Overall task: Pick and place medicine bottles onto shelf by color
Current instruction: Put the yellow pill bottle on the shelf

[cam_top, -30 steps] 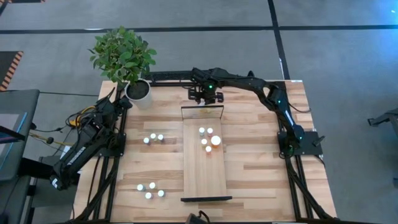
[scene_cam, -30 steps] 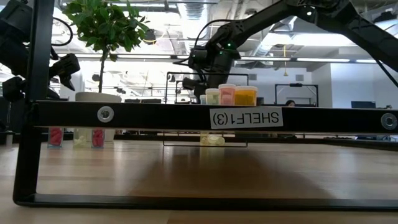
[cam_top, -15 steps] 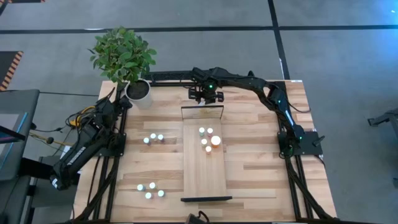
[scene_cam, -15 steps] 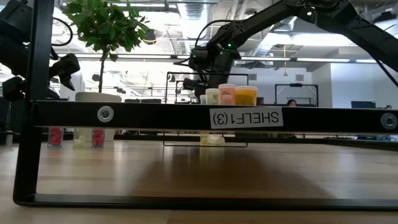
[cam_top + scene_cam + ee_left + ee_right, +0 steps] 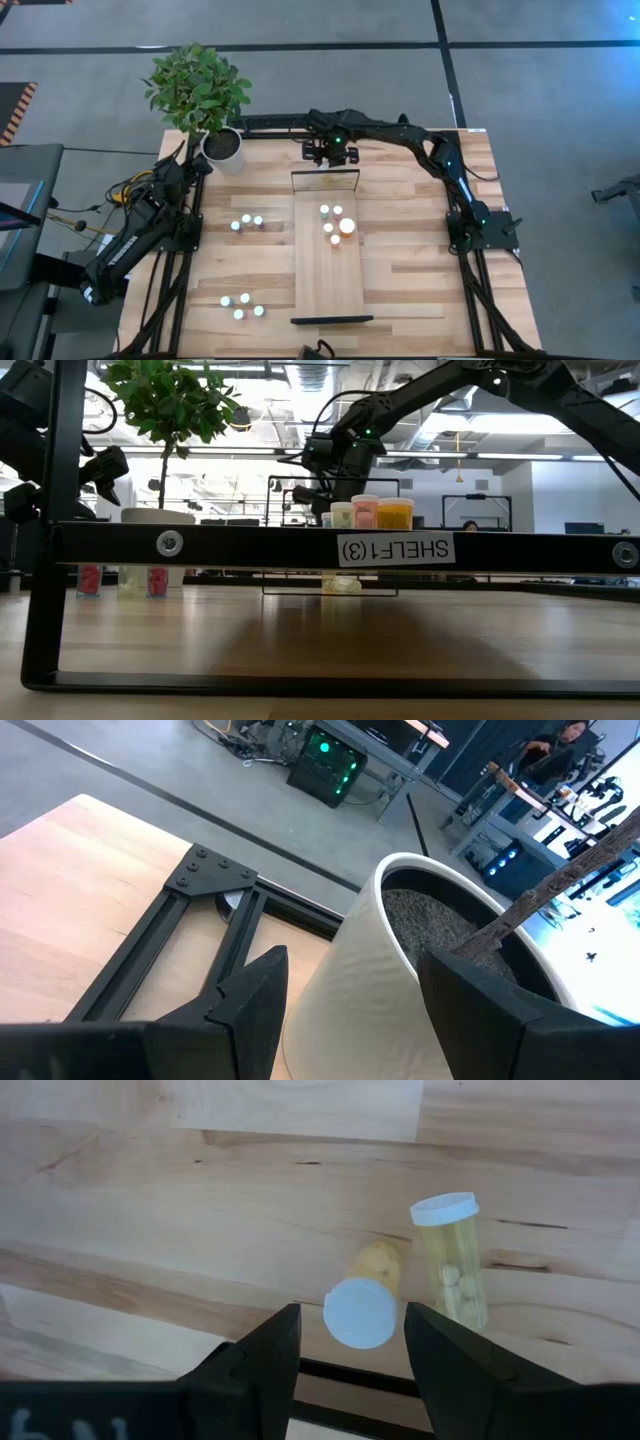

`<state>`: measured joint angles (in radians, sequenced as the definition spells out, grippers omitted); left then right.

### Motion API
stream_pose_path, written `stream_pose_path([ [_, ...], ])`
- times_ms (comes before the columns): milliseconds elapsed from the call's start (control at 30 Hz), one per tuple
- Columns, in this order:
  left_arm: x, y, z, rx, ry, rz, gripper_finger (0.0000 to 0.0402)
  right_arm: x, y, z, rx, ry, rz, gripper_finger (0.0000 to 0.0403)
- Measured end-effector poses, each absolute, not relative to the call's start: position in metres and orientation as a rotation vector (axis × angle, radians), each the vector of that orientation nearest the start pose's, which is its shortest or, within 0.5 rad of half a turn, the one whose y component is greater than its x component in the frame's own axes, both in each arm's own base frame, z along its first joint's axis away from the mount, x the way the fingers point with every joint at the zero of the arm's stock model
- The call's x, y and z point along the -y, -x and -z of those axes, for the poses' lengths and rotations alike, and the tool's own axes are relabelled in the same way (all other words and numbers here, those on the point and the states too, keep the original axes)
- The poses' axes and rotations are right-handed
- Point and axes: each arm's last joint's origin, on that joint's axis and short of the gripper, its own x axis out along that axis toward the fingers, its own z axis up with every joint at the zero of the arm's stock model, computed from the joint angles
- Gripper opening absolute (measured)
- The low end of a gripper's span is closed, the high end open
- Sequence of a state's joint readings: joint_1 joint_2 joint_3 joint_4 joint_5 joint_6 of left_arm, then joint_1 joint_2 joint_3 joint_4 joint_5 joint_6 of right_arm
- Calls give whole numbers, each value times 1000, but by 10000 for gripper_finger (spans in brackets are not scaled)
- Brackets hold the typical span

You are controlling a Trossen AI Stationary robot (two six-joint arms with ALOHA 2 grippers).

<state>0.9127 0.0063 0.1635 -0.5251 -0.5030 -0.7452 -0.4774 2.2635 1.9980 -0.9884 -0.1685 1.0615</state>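
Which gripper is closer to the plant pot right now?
Left. The left gripper sits open right at the white plant pot; the right gripper hovers off at the shelf's far end.

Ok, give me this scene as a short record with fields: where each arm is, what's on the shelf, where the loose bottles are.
right gripper: open, above two yellowish bottles at the shelf's far end
bottle between the fingers: standing on the table, white cap toward the camera
bottle beside it: lying down, pills visible inside
left gripper: open, at the white plant pot, waiting
shelf: four small bottles plus the larger orange bottle clustered in its far half
loose bottles: one group left of the shelf, another nearer the front
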Motion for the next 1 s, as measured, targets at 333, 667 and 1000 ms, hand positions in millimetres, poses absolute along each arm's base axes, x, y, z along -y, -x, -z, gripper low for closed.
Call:
stream_pose_path([
  [333,-68,-35,-169,148,688,-1482,210,211,-422,-209,-959,-1297,915,202],
  [667,-68,-35,-169,148,687,-1482,210,212,-424,-205,-943,-1291,915,202],
  [1000,-68,-35,-169,147,687,-1482,210,218,-424,-195,-966,-1329,904,202],
])
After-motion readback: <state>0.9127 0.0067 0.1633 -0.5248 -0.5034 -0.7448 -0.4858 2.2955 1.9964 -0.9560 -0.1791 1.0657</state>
